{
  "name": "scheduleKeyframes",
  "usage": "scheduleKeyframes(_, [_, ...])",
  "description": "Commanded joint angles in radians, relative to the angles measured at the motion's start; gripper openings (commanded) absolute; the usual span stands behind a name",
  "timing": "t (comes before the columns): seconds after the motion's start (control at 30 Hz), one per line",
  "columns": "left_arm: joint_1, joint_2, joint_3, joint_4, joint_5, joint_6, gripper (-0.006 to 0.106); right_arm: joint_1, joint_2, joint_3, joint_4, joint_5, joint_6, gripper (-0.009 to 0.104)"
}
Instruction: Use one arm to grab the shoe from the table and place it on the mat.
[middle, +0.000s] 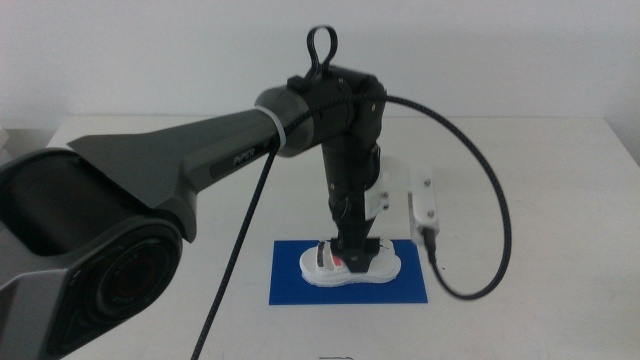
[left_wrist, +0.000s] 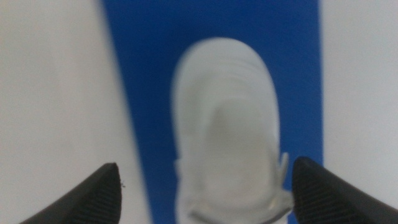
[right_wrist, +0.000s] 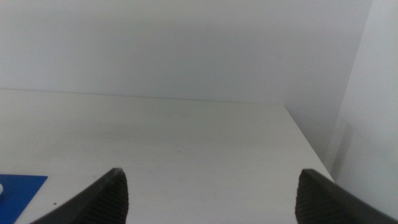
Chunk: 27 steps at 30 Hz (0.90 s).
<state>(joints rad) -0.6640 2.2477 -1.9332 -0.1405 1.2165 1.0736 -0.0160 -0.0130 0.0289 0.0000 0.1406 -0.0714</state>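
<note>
The white shoe (middle: 350, 266) with black and red straps lies flat on the dark blue mat (middle: 290, 285) near the front of the table (middle: 520, 170). My left gripper (middle: 358, 252) reaches down from the left arm directly over the shoe's middle. The left wrist view shows the blurred white shoe (left_wrist: 227, 130) on the mat (left_wrist: 149, 74), with my left gripper (left_wrist: 205, 163) open and its jaws standing wide on either side of the shoe. My right gripper (right_wrist: 211, 172) is open and empty, out of the middle view, and faces bare table with a corner of the mat (right_wrist: 18, 186) beside it.
A black cable (middle: 490, 200) loops from the left arm's wrist out to the right and down beside the mat. The wrist's white camera mount (middle: 425, 205) hangs just right of the gripper. The table's far right edge (right_wrist: 308, 143) meets a white wall.
</note>
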Motion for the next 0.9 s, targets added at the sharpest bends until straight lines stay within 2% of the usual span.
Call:
scheduleKeyframes(0.0, [-0.001, -0.088, -0.06, -0.007, 0.106, -0.043, 0.094, 0.002, -0.019, -0.019, -0.009, -0.076, -0.005, 0.094])
scheduleKeyframes(0.23, [-0.001, -0.213, -0.151, 0.013, 0.104, -0.094, 0.094, 0.002, -0.019, -0.019, -0.009, -0.076, -0.005, 0.094])
scheduleKeyframes(0.43, [-0.001, -0.363, -0.17, 0.039, 0.1, -0.339, 0.094, 0.002, -0.019, -0.019, -0.009, -0.076, -0.005, 0.094])
scheduleKeyframes(0.57, [-0.001, -0.45, -0.17, 0.129, 0.087, -0.499, 0.094, 0.002, -0.019, -0.019, -0.009, -0.076, -0.005, 0.094])
scheduleKeyframes(0.87, [-0.001, -0.668, -0.163, 0.371, 0.095, -0.571, 0.094, 0.002, -0.019, -0.019, -0.009, -0.076, -0.005, 0.094])
